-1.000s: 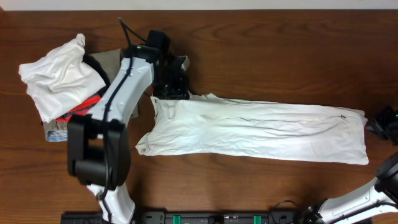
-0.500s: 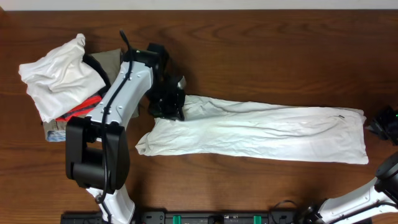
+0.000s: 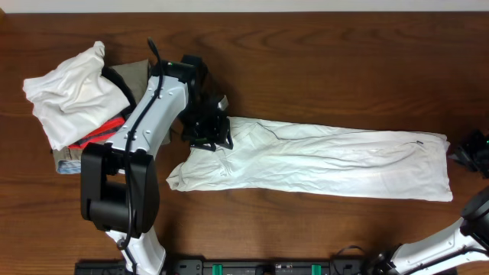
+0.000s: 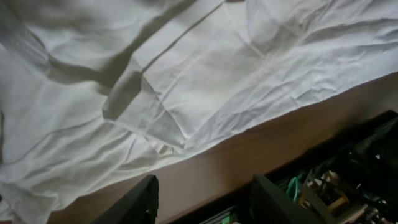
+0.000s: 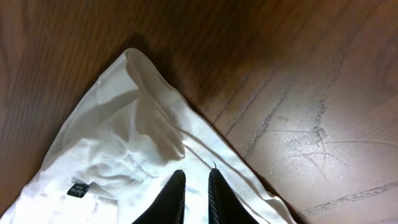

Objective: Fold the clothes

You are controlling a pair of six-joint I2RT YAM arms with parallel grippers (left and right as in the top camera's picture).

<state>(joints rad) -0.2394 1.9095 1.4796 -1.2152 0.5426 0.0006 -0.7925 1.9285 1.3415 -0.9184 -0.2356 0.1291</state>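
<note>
The clothes, a plain white shirt (image 3: 321,160), lie flat across the table with the hem to the right. Their upper left corner is folded over onto the cloth. My left gripper (image 3: 212,128) hovers at that folded corner, open. In the left wrist view its jaws (image 4: 208,202) stand wide apart over bare wood, and the wrinkled white cloth (image 4: 186,81) lies just beyond them. My right gripper (image 3: 472,151) sits at the table's right edge, just off the shirt's right end. In its wrist view the fingers (image 5: 196,190) are almost together over the cloth's corner (image 5: 112,149), gripping nothing.
A pile at the far left holds a crumpled white garment (image 3: 65,95), a red-and-black one (image 3: 103,131) and a khaki one (image 3: 136,72). The brown wooden table (image 3: 344,61) runs behind the shirt. A black rail with electronics (image 4: 336,180) lines the front edge.
My left gripper carried the shirt's upper left corner down onto the cloth, then opened and let it go. The right arm has not moved.
</note>
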